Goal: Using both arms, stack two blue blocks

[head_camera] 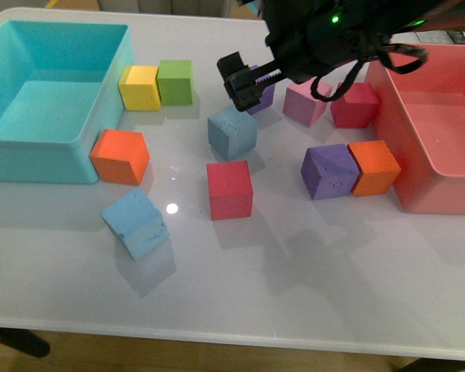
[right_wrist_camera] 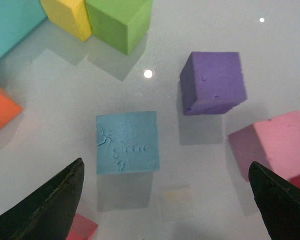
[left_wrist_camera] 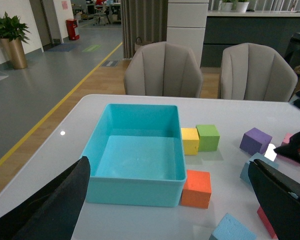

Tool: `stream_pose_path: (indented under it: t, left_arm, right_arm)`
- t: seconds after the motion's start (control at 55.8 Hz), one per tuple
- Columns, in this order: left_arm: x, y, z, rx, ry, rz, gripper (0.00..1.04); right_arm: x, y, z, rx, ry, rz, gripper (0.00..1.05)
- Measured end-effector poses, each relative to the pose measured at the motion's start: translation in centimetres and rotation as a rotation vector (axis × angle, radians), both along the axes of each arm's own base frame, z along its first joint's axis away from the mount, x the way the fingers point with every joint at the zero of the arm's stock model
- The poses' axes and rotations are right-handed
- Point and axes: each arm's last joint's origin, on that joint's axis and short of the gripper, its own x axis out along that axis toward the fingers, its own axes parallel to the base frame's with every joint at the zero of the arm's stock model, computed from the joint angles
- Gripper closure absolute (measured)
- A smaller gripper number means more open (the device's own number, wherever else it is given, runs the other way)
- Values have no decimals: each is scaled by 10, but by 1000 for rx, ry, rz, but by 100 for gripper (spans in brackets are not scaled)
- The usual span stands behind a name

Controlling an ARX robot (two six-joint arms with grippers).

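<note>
One light blue block (head_camera: 232, 132) sits mid-table; in the right wrist view it (right_wrist_camera: 127, 142) lies flat with a dented top. A second blue block (head_camera: 136, 223) rests tilted near the front left, and its corner (left_wrist_camera: 231, 230) shows in the left wrist view. My right gripper (head_camera: 242, 84) hovers open just above and behind the middle block, which shows in the gap between the jaws (right_wrist_camera: 165, 167), apart from both fingers. The left gripper (left_wrist_camera: 169, 167) is open and holds nothing; it faces the turquoise bin and is out of the front view.
A turquoise bin (head_camera: 31, 159) stands at the left and a pink bin (head_camera: 418, 194) at the right. Around the blocks lie orange (head_camera: 120, 155), yellow (head_camera: 141, 87), green (head_camera: 176, 81), red (head_camera: 229, 189), purple (head_camera: 329, 171), orange (head_camera: 374, 167), pink (head_camera: 304, 103) and crimson (head_camera: 354, 105) cubes.
</note>
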Motion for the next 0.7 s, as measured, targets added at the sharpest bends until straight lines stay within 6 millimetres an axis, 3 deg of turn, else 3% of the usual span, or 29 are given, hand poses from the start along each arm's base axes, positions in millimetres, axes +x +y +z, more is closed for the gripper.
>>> stream_pose_path:
  t: [0.287, 0.412, 0.537, 0.698]
  left_arm:
    - [0, 0, 0, 0, 0, 0, 9]
    - [0, 0, 0, 0, 0, 0, 9]
    - [0, 0, 0, 0, 0, -1, 9]
    - [0, 0, 0, 0, 0, 0, 9]
  right_arm:
    - [-73, -44, 52, 104, -118, -34, 9]
    - [-99, -60, 61, 126, -143, -77, 10]
    - [-119, -81, 55, 227, -464, -429, 30]
    - [-157, -117, 56, 335, -584, -509, 56]
